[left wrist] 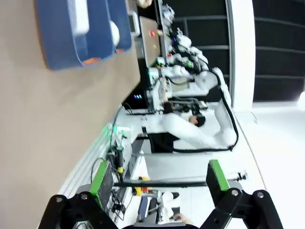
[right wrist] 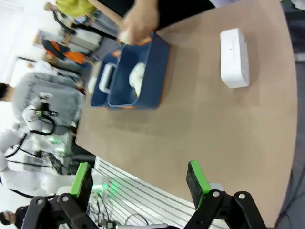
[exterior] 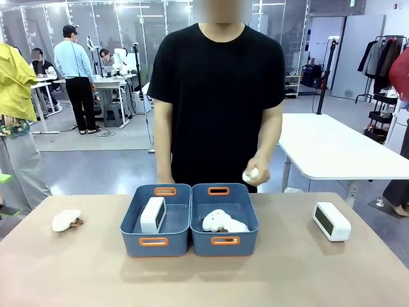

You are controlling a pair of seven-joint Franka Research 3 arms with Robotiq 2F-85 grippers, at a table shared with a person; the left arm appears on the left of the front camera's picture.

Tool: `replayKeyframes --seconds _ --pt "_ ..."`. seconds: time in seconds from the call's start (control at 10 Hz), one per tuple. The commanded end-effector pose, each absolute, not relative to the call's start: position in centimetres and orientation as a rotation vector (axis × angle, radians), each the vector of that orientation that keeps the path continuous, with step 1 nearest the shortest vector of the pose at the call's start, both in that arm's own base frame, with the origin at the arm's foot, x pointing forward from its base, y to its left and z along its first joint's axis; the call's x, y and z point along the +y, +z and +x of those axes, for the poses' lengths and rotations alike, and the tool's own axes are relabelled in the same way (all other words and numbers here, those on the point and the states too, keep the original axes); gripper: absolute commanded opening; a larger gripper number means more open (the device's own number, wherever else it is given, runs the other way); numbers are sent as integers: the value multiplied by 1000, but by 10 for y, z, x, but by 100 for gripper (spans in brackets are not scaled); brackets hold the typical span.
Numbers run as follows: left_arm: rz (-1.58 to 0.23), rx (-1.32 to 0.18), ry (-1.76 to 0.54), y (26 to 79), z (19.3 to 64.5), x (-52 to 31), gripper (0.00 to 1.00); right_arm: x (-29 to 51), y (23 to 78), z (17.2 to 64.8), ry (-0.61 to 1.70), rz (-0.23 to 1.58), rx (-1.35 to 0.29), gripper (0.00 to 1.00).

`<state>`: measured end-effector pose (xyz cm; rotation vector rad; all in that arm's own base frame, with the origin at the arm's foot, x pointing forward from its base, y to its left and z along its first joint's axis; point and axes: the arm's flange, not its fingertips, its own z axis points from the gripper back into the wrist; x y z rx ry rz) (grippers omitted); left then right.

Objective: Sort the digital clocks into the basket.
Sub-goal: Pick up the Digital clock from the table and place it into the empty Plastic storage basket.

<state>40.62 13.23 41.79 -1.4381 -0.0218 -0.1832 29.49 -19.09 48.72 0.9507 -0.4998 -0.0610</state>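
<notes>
One digital clock (exterior: 152, 215) stands on edge inside the left blue basket (exterior: 155, 242). A second digital clock (exterior: 331, 221) lies on the table at the right, well apart from the bins; it is the white box (right wrist: 234, 58) far ahead of my right gripper (right wrist: 139, 179), which is open and holds nothing. My left gripper (left wrist: 159, 179) is also open and holds nothing, with the basket (left wrist: 62, 33) and the clock in it (left wrist: 78, 14) far off at the top left. The person's hand (exterior: 254, 173) holds a small white item above the right bin.
The right blue bin (exterior: 225, 241) holds white cloud-shaped soft items (exterior: 223, 221). Another soft item (exterior: 66, 220) lies at the table's left. The person stands at the far edge behind the bins. Bare tabletop lies in front of the bins.
</notes>
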Motion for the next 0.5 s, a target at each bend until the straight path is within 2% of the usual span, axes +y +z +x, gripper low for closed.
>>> replayKeyframes --seconds 0.0,0.2,0.4 --pt "-1493 -33 -226 415 371 143 100 -182 511 343 -96 804 -262 100" --pt "-1513 -97 -261 409 351 150 100 -160 513 412 -106 604 -97 100" --pt "-1597 -173 -251 404 327 157 100 -135 501 458 -171 399 24 100"
